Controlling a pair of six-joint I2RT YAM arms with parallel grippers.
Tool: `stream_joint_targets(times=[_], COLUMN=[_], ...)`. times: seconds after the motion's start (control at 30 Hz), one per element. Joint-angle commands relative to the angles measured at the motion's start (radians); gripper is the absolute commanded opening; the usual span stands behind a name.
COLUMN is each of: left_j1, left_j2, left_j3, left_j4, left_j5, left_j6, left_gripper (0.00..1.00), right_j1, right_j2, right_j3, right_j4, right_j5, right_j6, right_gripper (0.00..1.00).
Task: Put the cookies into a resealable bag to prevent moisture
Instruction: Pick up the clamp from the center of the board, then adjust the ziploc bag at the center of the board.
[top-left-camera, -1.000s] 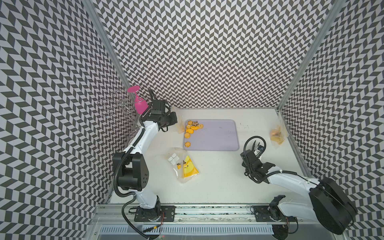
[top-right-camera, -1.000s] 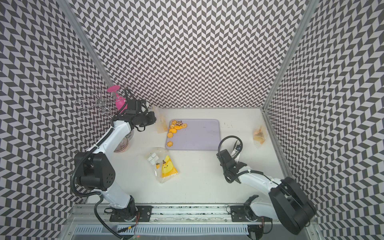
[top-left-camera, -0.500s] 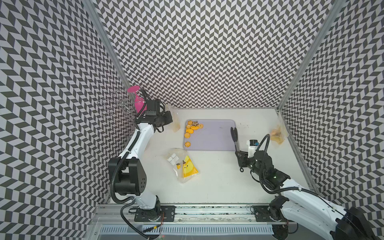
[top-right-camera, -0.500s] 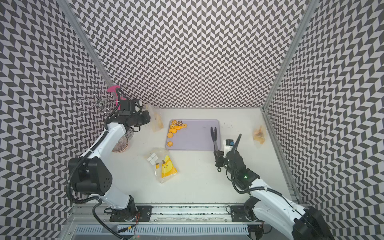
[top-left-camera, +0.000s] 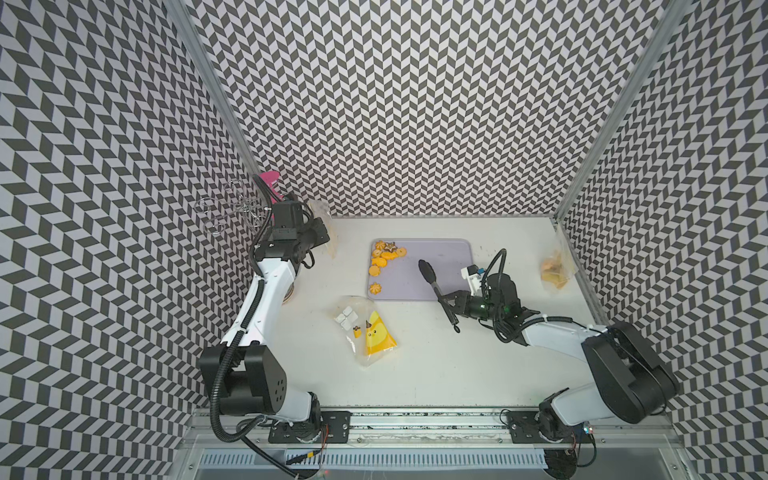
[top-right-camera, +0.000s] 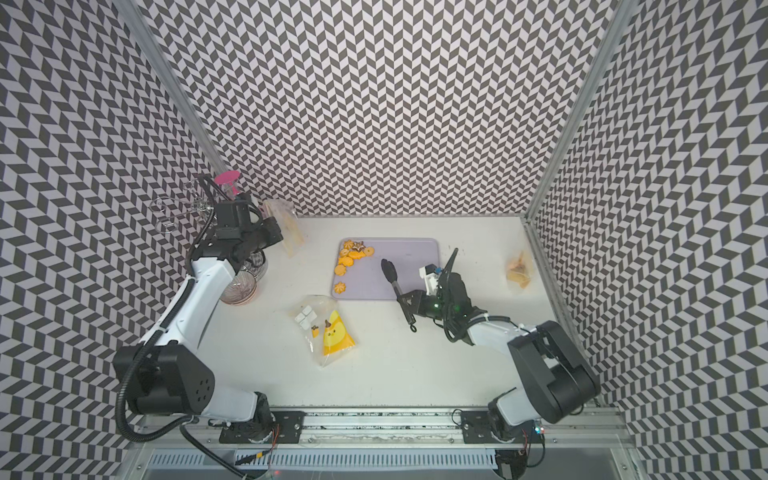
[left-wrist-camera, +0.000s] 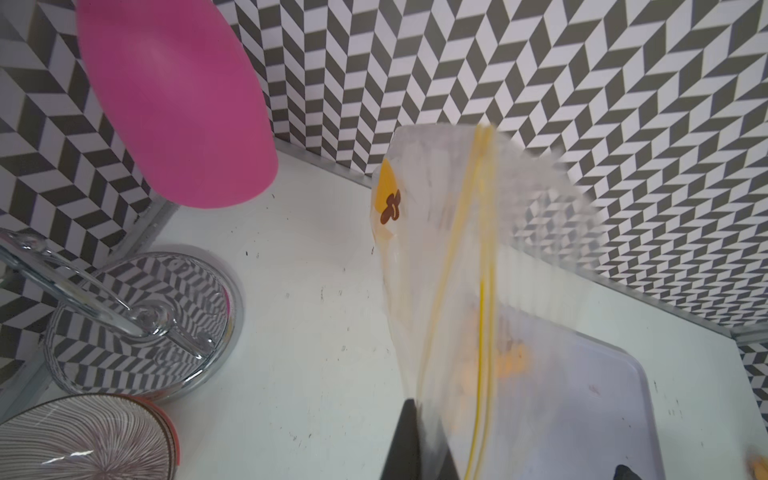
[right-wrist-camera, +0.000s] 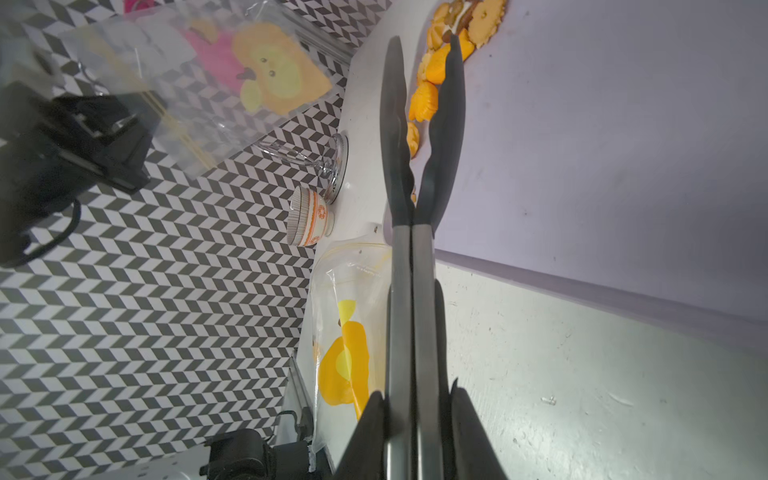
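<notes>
Cookies (top-left-camera: 379, 261) on tray (top-left-camera: 444, 253) (right gripper (top-left-camera: 451, 300) holds tongs (top-left-camera: 428, 272))

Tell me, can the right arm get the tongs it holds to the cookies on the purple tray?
Probably yes. The right hand grips the black tongs, whose tips hang over the purple tray. Only bare tray lies between them and the cookies; nothing blocks the way.

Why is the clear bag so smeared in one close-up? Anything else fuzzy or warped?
In the left wrist view the resealable bag is streaked with blur, and the pink object close by is soft; the chrome stand base mirrors the wall pattern warped. In the right wrist view the tongs are crisp, the lifted bag hazy. Both top views are evenly lit and sharp.
</notes>
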Motion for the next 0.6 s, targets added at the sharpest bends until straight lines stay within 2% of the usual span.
stream_joint_targets(times=[0.0, 0.13, 0.57], left_j1=[0.005, 0.006, 0.010], left_j2=[-0.005, -0.006, 0.020], left_j3=[-0.006, -0.004, 0.022], left_j4=[0.023, 0.022, -0.020], left_j5=[-0.010, -0.012, -0.038], left_j6=[-0.008, -0.008, -0.008], left_gripper=[0.00, 0.00, 0.00], right_j1=[-0.014, -0.026, -0.081], right_j2=[0.042, 0.088, 0.113], right_j3=[0.051, 0.063, -0.021], right_j4=[0.010, -0.101, -0.147], right_j5=[-0.025, 0.034, 0.096], right_j6=[0.082, 0.092, 0.156], right_gripper=[0.00, 0.00, 0.00])
